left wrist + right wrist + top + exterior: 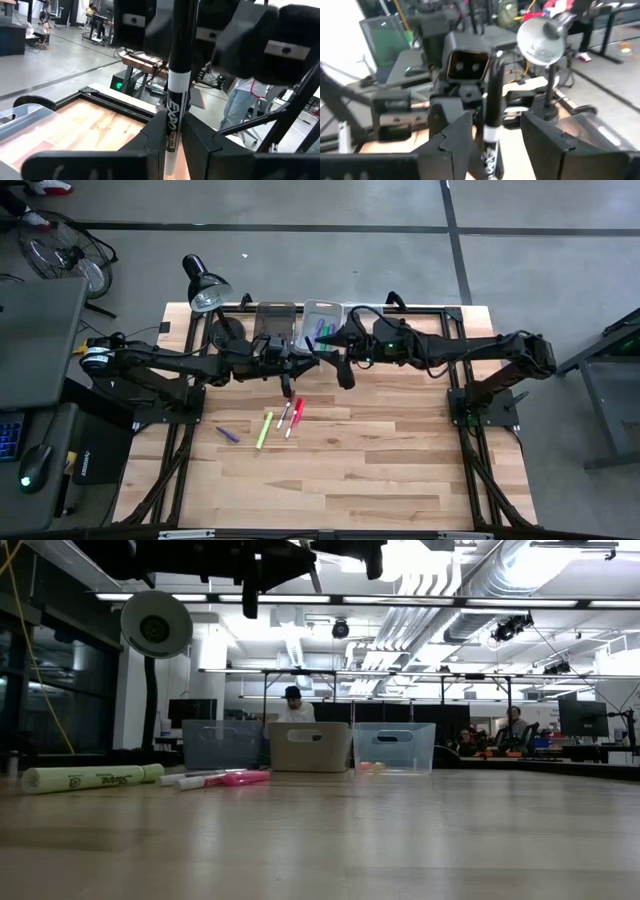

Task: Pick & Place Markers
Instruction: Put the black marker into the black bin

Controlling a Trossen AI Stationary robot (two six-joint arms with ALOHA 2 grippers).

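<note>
Two dark robot arms meet above the back half of a pale wooden worktop (330,470), close to three small plastic bins (310,745) standing in a row near the back edge.

The left hand (172,137) is pressed together on a black-and-white marker (176,95); its wrist view shows the two fingers pinching the marker near one end, printed label visible, with the rest of the marker pointing away from the hand. The right hand (495,135) faces it from the other side. Its fingers are spread, one on each side of the same marker, with a gap showing, so it does not appear to be gripping. This looks like a handover between the two hands, though which way it goes cannot be told.

Other markers lie loose on the worktop in front of the arms: a purple marker (228,434), a lime marker (265,429), a red marker (295,415) and a thinner marker (283,415) just beside it. A black desk lamp (207,288) stands at the back left corner.

A marker like this is probably light and stiff, with a smooth, round plastic barrel that can roll or twist between flat fingers. A sensible hold is across the barrel near its middle, squarely, so it cannot pivot. It is not fragile, so a firm pinch should do no harm.
</note>
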